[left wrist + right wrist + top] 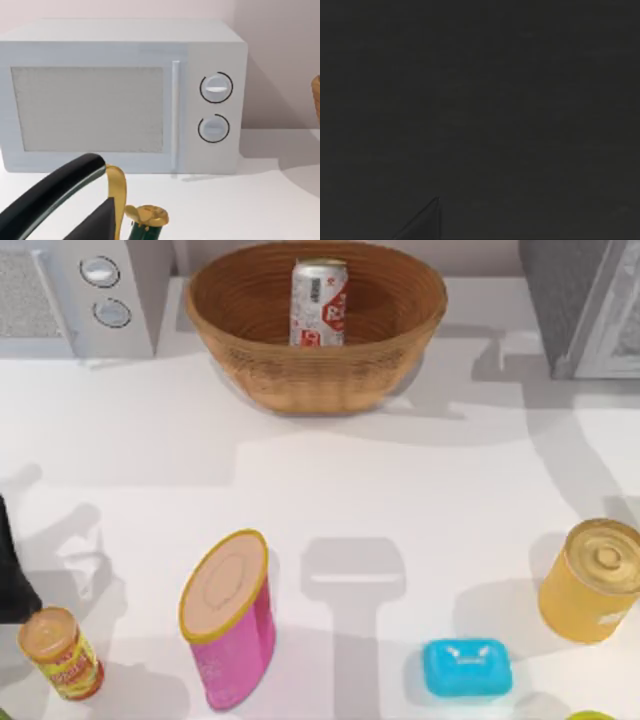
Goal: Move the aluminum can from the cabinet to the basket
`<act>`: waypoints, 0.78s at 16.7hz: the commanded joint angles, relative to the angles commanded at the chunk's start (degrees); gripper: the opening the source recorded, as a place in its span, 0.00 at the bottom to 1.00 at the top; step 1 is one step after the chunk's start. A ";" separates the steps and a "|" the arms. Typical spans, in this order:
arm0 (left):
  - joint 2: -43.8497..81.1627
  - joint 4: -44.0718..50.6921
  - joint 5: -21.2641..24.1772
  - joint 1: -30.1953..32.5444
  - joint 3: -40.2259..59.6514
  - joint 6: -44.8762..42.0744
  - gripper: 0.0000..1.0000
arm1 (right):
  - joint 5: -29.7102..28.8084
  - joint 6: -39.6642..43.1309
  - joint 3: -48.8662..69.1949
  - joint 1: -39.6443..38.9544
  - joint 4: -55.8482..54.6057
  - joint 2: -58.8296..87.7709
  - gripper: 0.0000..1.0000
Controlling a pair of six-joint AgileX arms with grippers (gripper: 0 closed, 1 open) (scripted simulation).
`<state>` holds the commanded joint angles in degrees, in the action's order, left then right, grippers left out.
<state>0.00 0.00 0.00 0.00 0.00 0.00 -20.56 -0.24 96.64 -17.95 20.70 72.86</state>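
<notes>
Aluminum can: the aluminum can (319, 302) stands upright inside the basket (250, 350), near its back wall, nothing gripping it.
Basket: it sits at the far middle of the desk (330, 500), well clear of the dark bit of the left arm (12, 570) at the desk's left edge.
Cabinet: the cabinet (575, 300) is in the far right corner, on the opposite side of the desk from that arm; I can't see its inside from here.
Left pincer: in the left wrist view dark parts of the left pincer (112, 210) sit low in the foreground, the microwave (120, 95) straight ahead of it and well apart; spread or pressed together, I cannot tell.
Right wrist view: dark, so no call on the right side.
Bystanders: the pink canister (230, 620) and the small orange-labelled jar (60, 652) sit on the near side, the jar just beside the left arm; the blue soap (466, 668) and golden-yellow tin (592, 580) lie off to the right.
Progress: by my reading, the can is delivered and the job looks done.
Left to do: nothing but parking the arms, as far as I can judge.
</notes>
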 joint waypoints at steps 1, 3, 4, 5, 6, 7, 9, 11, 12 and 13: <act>0.00 0.00 0.00 0.00 0.00 0.00 1.00 | 0.74 0.05 -3.35 0.66 -0.77 -2.63 1.00; 0.00 0.00 0.00 0.00 0.00 0.00 1.00 | 2.48 0.15 -11.79 2.23 -2.53 -8.80 1.00; 0.00 0.00 0.00 0.00 0.00 0.00 1.00 | 3.47 0.20 -16.82 3.12 -3.52 -12.32 1.00; 0.00 0.00 0.00 0.00 0.00 0.00 1.00 | 4.52 0.24 -22.32 4.07 -4.57 -16.11 1.00; 0.00 0.00 0.00 0.00 0.00 0.00 1.00 | 5.63 0.27 -28.22 5.06 -5.67 -20.11 1.00; 0.00 0.00 0.00 0.00 0.00 0.00 1.00 | 6.79 0.29 -34.43 6.08 -6.83 -24.30 1.00; 0.00 0.00 0.00 0.00 0.00 0.00 1.00 | 9.21 0.31 -47.39 8.20 -9.25 -33.06 1.00; 0.00 0.00 0.00 0.00 0.00 0.00 1.00 | 11.70 0.30 -60.27 10.35 -11.76 -42.04 1.00; 0.00 0.00 0.00 0.00 0.00 0.00 1.00 | 12.93 0.29 -66.35 11.41 -13.01 -46.46 1.00; 0.00 0.00 0.00 0.00 0.00 0.00 1.00 | 14.14 0.28 -72.04 12.44 -14.22 -50.77 1.00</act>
<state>0.00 0.00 0.00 0.00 0.00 0.00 -6.42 0.04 24.59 -5.51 6.47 22.09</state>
